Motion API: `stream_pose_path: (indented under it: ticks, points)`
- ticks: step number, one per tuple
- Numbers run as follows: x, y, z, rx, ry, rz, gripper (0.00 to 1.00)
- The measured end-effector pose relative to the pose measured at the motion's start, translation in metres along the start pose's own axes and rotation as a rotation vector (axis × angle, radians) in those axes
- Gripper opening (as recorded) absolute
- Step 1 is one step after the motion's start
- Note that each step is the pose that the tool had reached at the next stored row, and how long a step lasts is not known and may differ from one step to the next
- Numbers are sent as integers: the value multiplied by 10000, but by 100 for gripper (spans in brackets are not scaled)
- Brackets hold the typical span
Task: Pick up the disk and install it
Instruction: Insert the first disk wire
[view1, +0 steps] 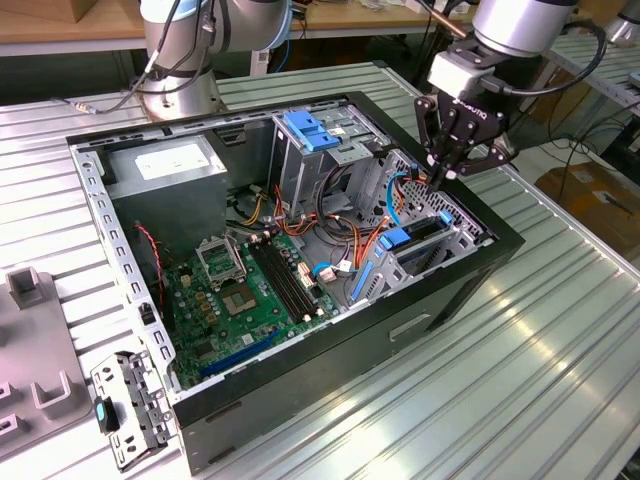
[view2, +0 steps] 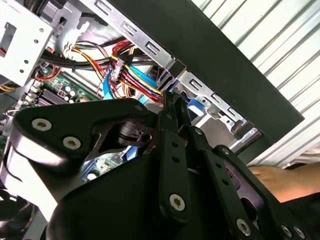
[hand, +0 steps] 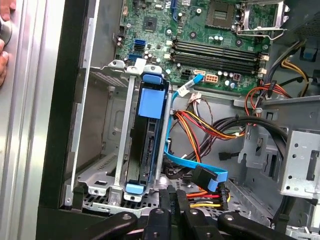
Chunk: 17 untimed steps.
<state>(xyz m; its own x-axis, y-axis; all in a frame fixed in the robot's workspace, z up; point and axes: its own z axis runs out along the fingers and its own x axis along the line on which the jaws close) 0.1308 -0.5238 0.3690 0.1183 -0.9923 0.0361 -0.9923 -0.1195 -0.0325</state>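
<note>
The gripper (view1: 441, 178) hangs just above the case's drive-cage corner with its fingers (view2: 172, 117) nearly closed, most likely on something thin. Just beyond the fingertips, apart from them, the disk (hand: 148, 145) stands on edge in its metal bay (hand: 119, 150), blue rails at both ends; in the exterior view it sits below the gripper. Farther off lie coloured cables (hand: 210, 125) and the green motherboard (view1: 250, 290).

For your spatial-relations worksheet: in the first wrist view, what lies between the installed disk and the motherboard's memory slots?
In the first wrist view, a light blue data cable and the drive cage's metal edge lie between the disk and the memory slots.
</note>
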Motion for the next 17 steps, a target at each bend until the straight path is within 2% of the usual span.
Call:
stream_pose_path:
  ticks: [3,7,12,14,17]
  points:
    - [0,0,7,-23,20,647,17]
    - [0,1,12,-43,39,1212,17]
    - [-3,15,18,-50,44,1386,17]
    - [2,17,28,-60,54,1644,17]
    - [7,40,37,-62,54,1699,17]
